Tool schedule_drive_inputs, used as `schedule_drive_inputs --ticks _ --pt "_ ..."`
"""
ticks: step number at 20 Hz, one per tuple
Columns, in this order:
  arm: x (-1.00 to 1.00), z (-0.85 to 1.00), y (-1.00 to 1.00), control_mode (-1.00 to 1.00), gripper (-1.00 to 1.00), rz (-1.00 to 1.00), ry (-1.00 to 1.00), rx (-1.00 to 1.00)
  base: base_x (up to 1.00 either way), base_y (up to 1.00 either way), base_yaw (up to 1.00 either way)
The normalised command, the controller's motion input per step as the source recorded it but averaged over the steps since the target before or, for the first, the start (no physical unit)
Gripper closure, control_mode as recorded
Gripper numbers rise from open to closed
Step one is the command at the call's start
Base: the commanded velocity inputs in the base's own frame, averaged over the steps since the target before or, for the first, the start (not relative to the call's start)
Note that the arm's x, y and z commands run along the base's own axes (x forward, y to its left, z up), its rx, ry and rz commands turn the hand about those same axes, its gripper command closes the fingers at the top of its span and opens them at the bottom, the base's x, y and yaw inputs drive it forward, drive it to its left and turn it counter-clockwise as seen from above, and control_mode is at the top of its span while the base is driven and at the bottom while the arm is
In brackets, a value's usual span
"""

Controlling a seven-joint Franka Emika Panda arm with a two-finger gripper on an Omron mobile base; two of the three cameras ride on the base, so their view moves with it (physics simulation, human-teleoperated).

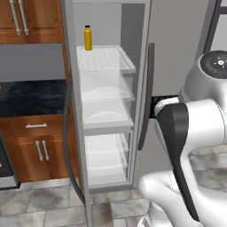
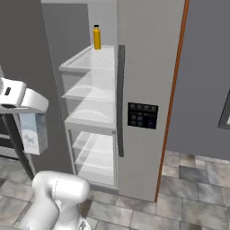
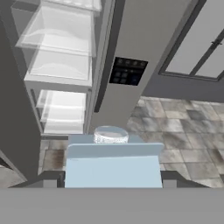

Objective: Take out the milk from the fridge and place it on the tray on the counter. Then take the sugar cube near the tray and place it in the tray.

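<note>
Milk [image 3: 111, 168] is right in front of us in the hand view, pale blue carton w/ its gabled top and round white cap facing the lens, sitting between the two dark finger tips of the gripper [image 3: 112, 180]. Fingers [image 3: 173, 178] stand wide, one pressed to each side of the carton, so we call it clamped on the milk. In the right base view we see the same carton [image 2: 34, 133] hanging under the white hand at the left edge, outside the fridge [image 2: 148, 67], clear of the shelves and above the tiled floor [image 2: 193, 188]. No surface under it that we can see.

Fridge is open on its left half: white interior, clear glass shelves [image 1: 106, 95] stacked top to bottom. Yellow bottle [image 1: 88, 38] w/ black cap stands upright at the back left of the top shelf, alone there. Closed right door carries a long dark vertical handle [image 2: 120, 101] and a small black control panel [image 2: 142, 115].

Left of the fridge in the left base view we've got the black marbled counter [image 1: 31, 97], brown cabinets below w/ silver handles. White arm [image 1: 195, 128] fills the lower right of that view.
</note>
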Motion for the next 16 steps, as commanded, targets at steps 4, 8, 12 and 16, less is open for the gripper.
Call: schedule_drive_inputs --ticks 4,8,12,16 --pt "0.0 0.0 0.0 1.0 1.0 0.0 0.0 0.0 -1.0 0.22 0.2" --pt "0.0 0.0 0.0 1.0 1.0 0.0 0.0 0.0 -0.38 0.13 0.81" --pt "0.0 0.0 0.0 1.0 1.0 0.0 0.0 0.0 0.0 0.0 1.0" --pt "0.0 0.0 0.0 1.0 1.0 0.0 0.0 0.0 0.0 0.0 1.0"
